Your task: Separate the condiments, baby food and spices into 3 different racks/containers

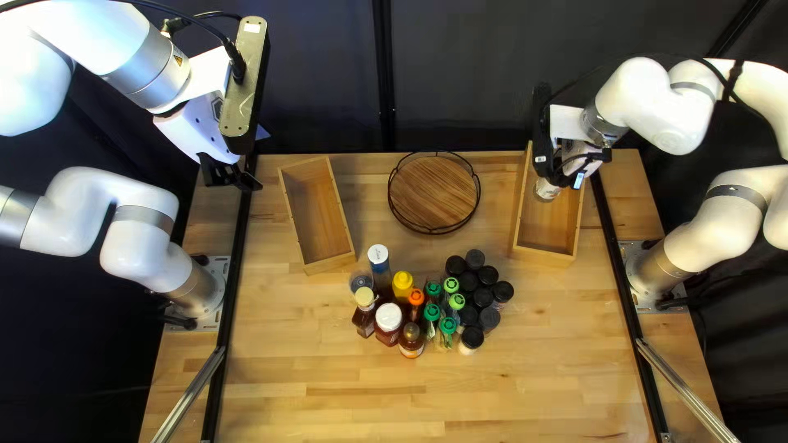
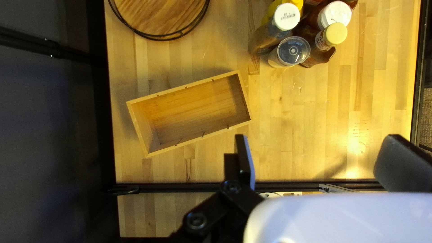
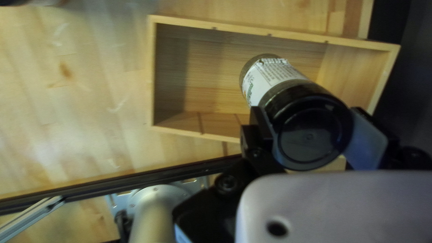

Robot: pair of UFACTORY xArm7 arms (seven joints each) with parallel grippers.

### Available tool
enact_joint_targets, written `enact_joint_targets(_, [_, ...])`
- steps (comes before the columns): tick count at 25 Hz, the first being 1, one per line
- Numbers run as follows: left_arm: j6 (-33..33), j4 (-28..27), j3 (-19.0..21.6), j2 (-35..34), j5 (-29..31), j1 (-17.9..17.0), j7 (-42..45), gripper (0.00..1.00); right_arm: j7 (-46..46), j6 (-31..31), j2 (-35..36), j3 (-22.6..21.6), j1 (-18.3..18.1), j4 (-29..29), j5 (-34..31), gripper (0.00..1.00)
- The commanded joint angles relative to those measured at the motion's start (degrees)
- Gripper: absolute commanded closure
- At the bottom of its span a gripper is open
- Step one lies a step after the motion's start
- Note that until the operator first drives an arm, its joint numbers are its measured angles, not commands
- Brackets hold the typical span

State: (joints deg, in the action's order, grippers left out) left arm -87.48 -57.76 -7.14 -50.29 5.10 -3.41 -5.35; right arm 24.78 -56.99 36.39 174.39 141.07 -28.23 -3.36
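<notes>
My right gripper (image 1: 566,160) is over the right wooden box (image 1: 546,223). In the right wrist view the gripper (image 3: 315,130) is shut on a black-lidded jar (image 3: 279,83), above the wooden box (image 3: 193,76). My left gripper (image 1: 232,176) hangs left of the left wooden box (image 1: 316,212); in the left wrist view the gripper (image 2: 310,157) stands open, nothing between its fingers, beside that box (image 2: 193,110), which is bare inside. Mid-table stand black-lidded jars (image 1: 484,295), green-capped spice bottles (image 1: 447,326), sauce bottles (image 1: 388,318) and a clear-lidded container (image 1: 361,282).
A round wooden tray (image 1: 433,192) with a black wire rim stands between the two boxes near the table's far edge. Black rails (image 1: 232,303) run along both sides of the table, with the arm bases outside them.
</notes>
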Motion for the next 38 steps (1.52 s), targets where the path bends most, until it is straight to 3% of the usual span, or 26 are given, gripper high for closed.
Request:
enact_joint_targets(1, [0.00,0.00,0.00,0.00,0.00,0.00,0.00,0.00,1.38,5.84,-4.62,2.08,-2.33,1.44,-1.80,1.00])
enact_joint_targets(14, [0.00,0.00,0.00,0.00,0.00,0.00,0.00,0.00,1.53,13.18,-11.02,3.60,-4.51,2.79,-3.11,1.00])
enact_joint_targets(21, [0.00,0.00,0.00,0.00,0.00,0.00,0.00,0.00,1.70,13.77,-11.66,3.78,-4.56,2.74,-3.04,1.00])
enact_joint_targets(22, [0.00,0.00,0.00,0.00,0.00,0.00,0.00,0.00,1.70,13.77,-11.66,3.78,-4.56,2.74,-3.04,0.97])
enact_joint_targets(23, [0.00,0.00,0.00,0.00,0.00,0.00,0.00,0.00,1.70,13.77,-11.66,3.78,-4.56,2.74,-3.04,0.85])
enact_joint_targets(24, [0.00,0.00,0.00,0.00,0.00,0.00,0.00,0.00,1.70,13.77,-11.66,3.78,-4.56,2.74,-3.04,0.65])
enact_joint_targets(25, [0.00,0.00,0.00,0.00,0.00,0.00,0.00,0.00,1.70,13.77,-11.66,3.78,-4.56,2.74,-3.04,0.56])
enact_joint_targets(32, [0.00,0.00,0.00,0.00,0.00,0.00,0.00,0.00,1.70,13.77,-11.66,3.78,-4.56,2.74,-3.04,0.63])
enact_joint_targets(35, [0.00,0.00,0.00,0.00,0.00,0.00,0.00,0.00,1.70,13.77,-11.66,3.78,-4.56,2.74,-3.04,0.60])
enact_joint_targets(36, [0.00,0.00,0.00,0.00,0.00,0.00,0.00,0.00,8.31,16.29,-13.35,-7.69,-15.44,2.78,5.85,0.58])
enact_joint_targets(38, [0.00,0.00,0.00,0.00,0.00,0.00,0.00,0.00,8.31,16.29,-13.35,-7.69,-15.44,2.78,5.85,0.33])
